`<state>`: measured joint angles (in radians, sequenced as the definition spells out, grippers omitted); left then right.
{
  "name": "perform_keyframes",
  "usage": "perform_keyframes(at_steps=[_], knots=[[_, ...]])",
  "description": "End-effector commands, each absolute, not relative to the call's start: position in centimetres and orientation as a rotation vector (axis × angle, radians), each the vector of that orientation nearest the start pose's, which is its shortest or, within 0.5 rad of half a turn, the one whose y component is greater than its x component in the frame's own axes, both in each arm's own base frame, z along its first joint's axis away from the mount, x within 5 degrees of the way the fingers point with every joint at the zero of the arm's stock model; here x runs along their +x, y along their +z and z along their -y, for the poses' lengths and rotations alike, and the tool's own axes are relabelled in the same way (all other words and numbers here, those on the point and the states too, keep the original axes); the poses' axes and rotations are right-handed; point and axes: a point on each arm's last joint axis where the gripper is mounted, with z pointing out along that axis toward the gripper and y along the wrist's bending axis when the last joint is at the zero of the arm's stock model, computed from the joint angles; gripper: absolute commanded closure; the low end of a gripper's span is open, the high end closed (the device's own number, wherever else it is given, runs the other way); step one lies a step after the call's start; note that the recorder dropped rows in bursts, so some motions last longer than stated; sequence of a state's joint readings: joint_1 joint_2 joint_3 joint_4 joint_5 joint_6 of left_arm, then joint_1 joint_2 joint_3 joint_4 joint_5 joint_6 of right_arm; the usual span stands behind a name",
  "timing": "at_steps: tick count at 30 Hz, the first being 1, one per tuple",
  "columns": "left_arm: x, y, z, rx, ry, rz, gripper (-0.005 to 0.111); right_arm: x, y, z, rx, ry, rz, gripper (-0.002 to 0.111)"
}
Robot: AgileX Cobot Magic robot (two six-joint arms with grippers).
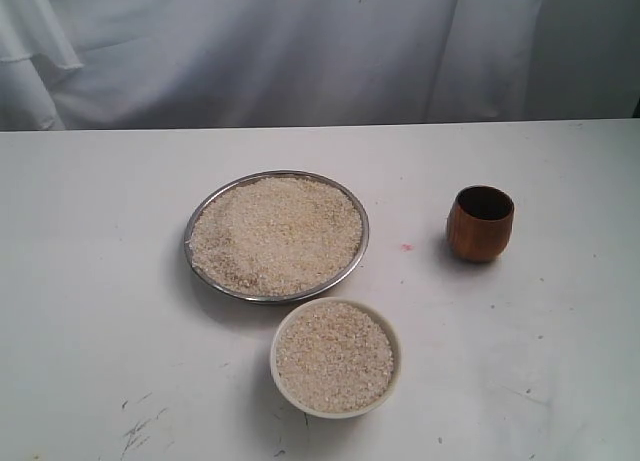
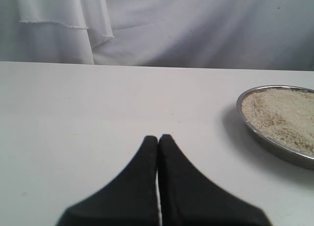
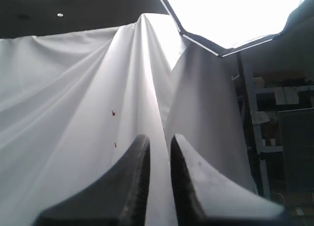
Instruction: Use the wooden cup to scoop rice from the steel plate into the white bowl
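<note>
The steel plate (image 1: 188, 243) lies mid-table, heaped with rice (image 1: 276, 233). Just in front of it stands the white bowl (image 1: 277, 353), also filled with rice (image 1: 334, 356). The wooden cup (image 1: 480, 231) stands upright and alone to the plate's right, with no grains showing in its dark inside. Neither gripper appears in the exterior view. My left gripper (image 2: 158, 137) is shut with nothing in it, well above bare table, with the steel plate (image 2: 265, 140) and its rice (image 2: 284, 115) off to one side. My right gripper (image 3: 160, 138) points up at the curtain, its jaws slightly apart and holding nothing.
A white curtain (image 1: 300, 51) hangs behind the table's far edge. A small pink speck (image 1: 406, 247) lies between plate and cup. Dark scuff marks (image 1: 140, 426) show at the front left. Shelving (image 3: 274, 138) stands beside the curtain in the right wrist view.
</note>
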<state>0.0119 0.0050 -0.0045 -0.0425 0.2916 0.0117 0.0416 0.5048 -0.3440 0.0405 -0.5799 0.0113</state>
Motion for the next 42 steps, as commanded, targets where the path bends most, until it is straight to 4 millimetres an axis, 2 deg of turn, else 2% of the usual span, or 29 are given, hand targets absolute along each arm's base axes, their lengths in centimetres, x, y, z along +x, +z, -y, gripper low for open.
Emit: perform_keyframes(at_steps=[1,6,10,16,28,31,39,42], knots=[[5.5,18.7,0.1,-0.03,-0.027,-1.768,0.107,13.9,34.6,-0.9,-0.079,0.024,-1.084,0.092],[5.5,18.7,0.1,-0.03,-0.027,-1.768,0.107,17.9,32.6,-1.7,-0.139,0.062,-1.159,0.092],[5.5,18.7,0.1,-0.03,-0.027,-1.768,0.107,21.1,29.5,-2.2,-0.195,0.081,-1.291,0.092],[5.5,18.7,0.1,-0.03,-0.027,-1.768,0.107,23.6,25.1,-3.7,-0.351,0.176,-1.462,0.092],[5.5,18.7,0.1,-0.03,-0.027,-1.768,0.107,25.6,18.0,-4.8,-0.509,0.282,-1.724,0.092],[5.5,18.7,0.1,-0.03,-0.027,-1.768,0.107,25.7,16.9,-5.0,-0.526,0.305,-1.754,0.092],[5.5,18.7,0.1,-0.03,-0.027,-1.768,0.107,25.8,16.9,-5.1,-0.522,0.314,-1.736,0.092],[5.5,18.7,0.1,-0.03,-0.027,-1.768,0.107,25.8,16.8,-5.1,-0.453,0.375,-1.766,0.092]])
